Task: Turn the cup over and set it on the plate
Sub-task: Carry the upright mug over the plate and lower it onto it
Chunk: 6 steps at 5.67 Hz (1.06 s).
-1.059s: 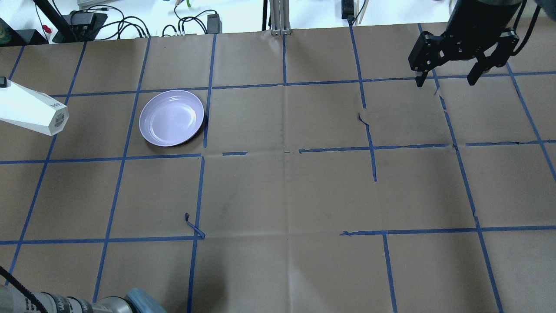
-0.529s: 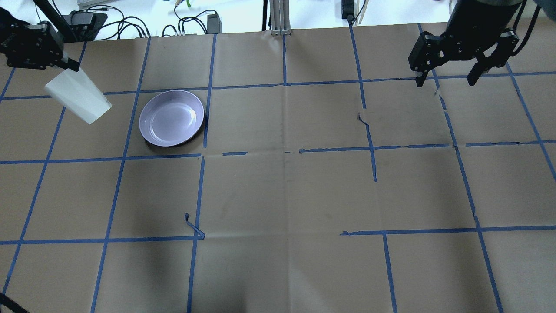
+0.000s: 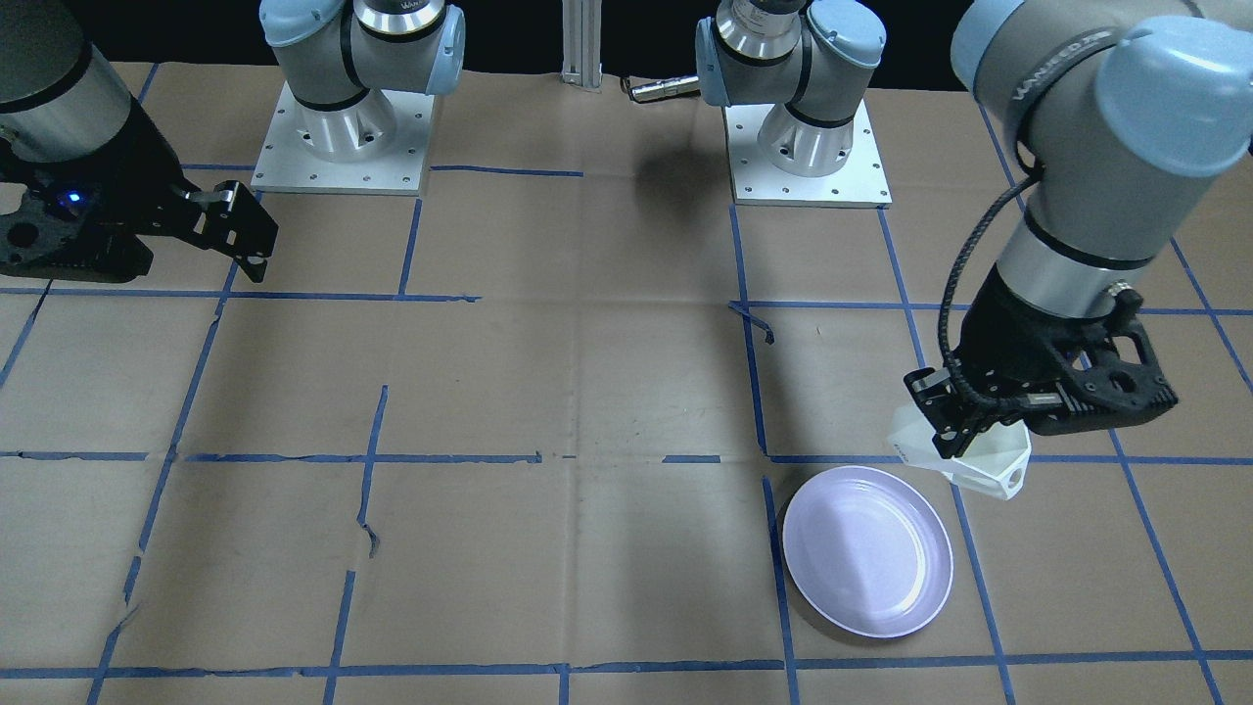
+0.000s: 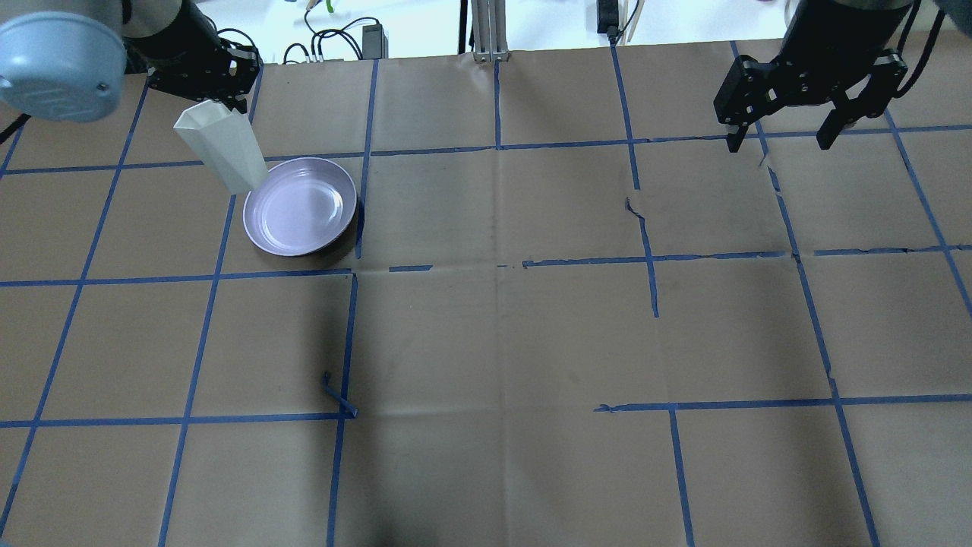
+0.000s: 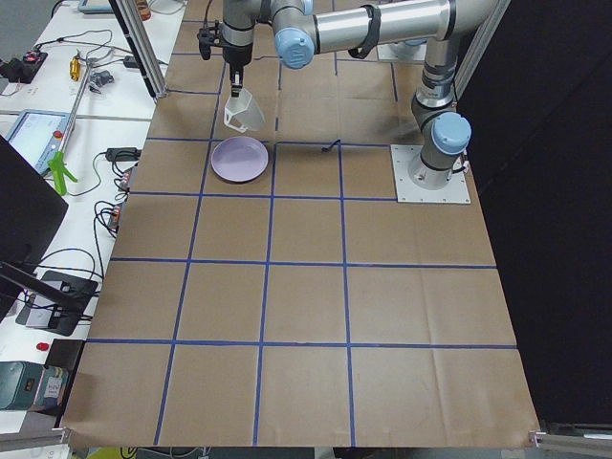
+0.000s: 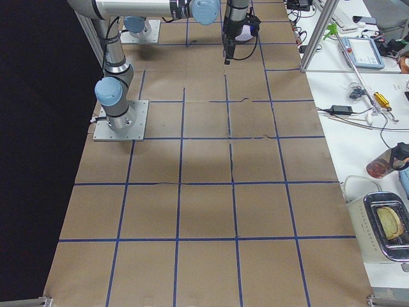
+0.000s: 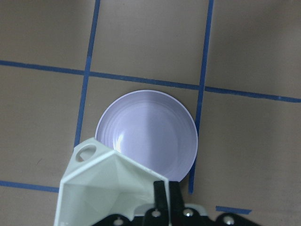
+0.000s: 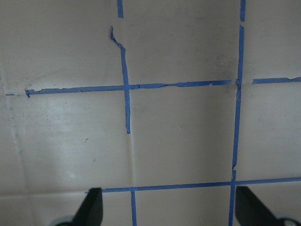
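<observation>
left gripper [image 7: 166, 192] clamping one cup [image 4: 224, 148], one plate [image 4: 300, 207]

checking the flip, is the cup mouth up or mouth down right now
Mouth up: the left wrist view looks into the open cup, held at its rim by the left gripper, not yet on the plate.

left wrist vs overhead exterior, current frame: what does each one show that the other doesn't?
Only left wrist: the cup seen mouth-on, showing its hollow inside and loop handle, with the left gripper clamped at its rim.
Only overhead: the right gripper, open, far across the table from the cup. It also shows the cup's tapered outer wall, with the narrow end pointing toward the plate.
Both: the cup held by the left gripper, the empty lavender plate, and the blue tape grid.
</observation>
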Each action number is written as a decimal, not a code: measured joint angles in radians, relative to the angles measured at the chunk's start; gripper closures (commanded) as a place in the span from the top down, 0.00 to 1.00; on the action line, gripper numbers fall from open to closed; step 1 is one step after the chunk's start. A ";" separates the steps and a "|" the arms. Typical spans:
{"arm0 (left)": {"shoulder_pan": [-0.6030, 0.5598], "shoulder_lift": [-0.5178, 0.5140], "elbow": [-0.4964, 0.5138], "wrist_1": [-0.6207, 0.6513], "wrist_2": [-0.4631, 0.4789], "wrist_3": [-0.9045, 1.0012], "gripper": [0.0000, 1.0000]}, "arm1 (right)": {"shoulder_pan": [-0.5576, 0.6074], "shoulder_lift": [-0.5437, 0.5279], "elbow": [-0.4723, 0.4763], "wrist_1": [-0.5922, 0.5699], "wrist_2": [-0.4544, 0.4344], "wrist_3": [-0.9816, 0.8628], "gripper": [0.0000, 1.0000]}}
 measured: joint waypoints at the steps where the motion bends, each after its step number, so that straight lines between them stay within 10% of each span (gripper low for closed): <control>1: -0.014 -0.025 -0.080 0.139 0.019 -0.007 0.00 | 0.000 0.000 0.000 0.000 0.000 0.000 1.00; 4: -0.026 -0.146 -0.291 0.609 0.087 -0.009 0.00 | 0.000 0.000 0.000 0.000 0.000 0.000 1.00; 6: -0.037 -0.169 -0.316 0.666 0.098 -0.015 0.00 | 0.000 0.000 0.000 0.000 0.000 0.000 1.00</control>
